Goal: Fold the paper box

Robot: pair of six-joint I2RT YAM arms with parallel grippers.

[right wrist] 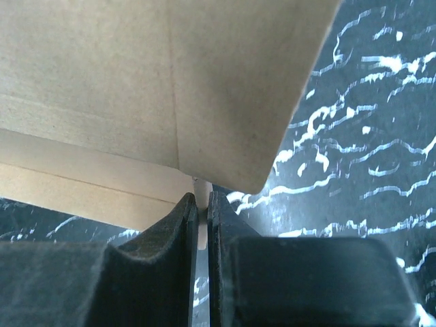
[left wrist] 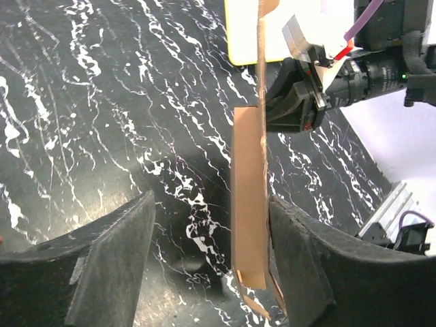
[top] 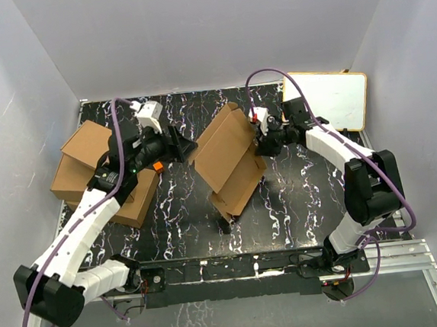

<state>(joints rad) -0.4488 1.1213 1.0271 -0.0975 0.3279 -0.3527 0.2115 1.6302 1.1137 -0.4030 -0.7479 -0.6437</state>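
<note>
The paper box [top: 229, 159] is a brown cardboard sheet standing tilted on edge at the middle of the table. My right gripper [top: 261, 141] is shut on its right edge. In the right wrist view the fingers [right wrist: 184, 225] pinch a thin flap of the box [right wrist: 136, 82]. My left gripper [top: 187, 145] is open at the box's left side. In the left wrist view the box [left wrist: 248, 204] shows edge-on between the open fingers [left wrist: 122, 252], close beside the right one. I cannot tell whether it touches that finger. The right gripper [left wrist: 300, 102] shows beyond the box.
Piled ready-made brown boxes [top: 97, 170] sit at the table's left, under my left arm. A white board with a yellow rim [top: 335, 100] lies at the back right and also shows in the left wrist view [left wrist: 242, 34]. Grey walls enclose the black marbled table [top: 298, 202].
</note>
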